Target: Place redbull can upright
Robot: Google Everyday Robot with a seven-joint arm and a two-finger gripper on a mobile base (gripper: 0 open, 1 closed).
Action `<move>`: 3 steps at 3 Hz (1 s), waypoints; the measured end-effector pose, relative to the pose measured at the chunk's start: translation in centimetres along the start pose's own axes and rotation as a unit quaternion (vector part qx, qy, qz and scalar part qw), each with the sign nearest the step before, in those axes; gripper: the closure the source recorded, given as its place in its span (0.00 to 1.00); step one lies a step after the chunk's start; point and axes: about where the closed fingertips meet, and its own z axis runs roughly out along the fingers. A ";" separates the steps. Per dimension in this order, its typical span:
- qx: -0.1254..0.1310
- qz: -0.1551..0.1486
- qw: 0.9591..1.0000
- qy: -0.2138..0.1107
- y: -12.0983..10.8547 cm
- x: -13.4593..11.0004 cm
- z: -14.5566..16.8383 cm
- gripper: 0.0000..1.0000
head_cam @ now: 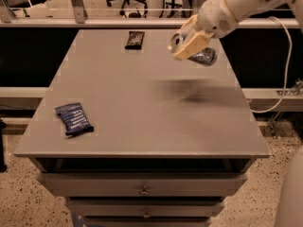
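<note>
The redbull can (201,55) is a slim shiny silver-and-blue can, held lying on its side in the air above the right back part of the grey table (142,103). Its silver top faces left. My gripper (191,42) is shut on the can, its cream fingers (194,45) clamped across the can's body near the top. The arm comes in from the upper right. The can's shadow falls on the table below it.
A flat blue snack packet (74,118) lies near the table's front left. A flat dark wrapper (135,39) lies at the table's back edge. Drawers sit under the table front. An office chair and a rail stand behind the table.
</note>
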 end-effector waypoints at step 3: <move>0.118 0.116 0.935 -0.314 -0.9 -0.1 -5.9 1.00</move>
